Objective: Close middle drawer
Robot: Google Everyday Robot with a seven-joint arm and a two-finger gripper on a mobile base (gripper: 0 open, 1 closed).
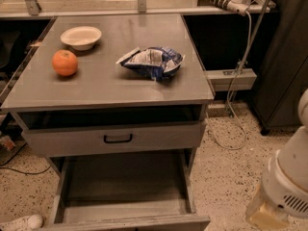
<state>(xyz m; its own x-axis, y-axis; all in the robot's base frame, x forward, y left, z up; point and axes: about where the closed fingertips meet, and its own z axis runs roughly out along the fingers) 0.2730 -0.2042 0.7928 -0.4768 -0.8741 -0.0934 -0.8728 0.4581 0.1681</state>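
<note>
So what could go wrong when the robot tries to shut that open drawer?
The middle drawer is pulled far out, and the gripper is low on the right, so a push might land off-centre and jam it. The top drawer also sits slightly out, so the arm could bump that one instead.
</note>
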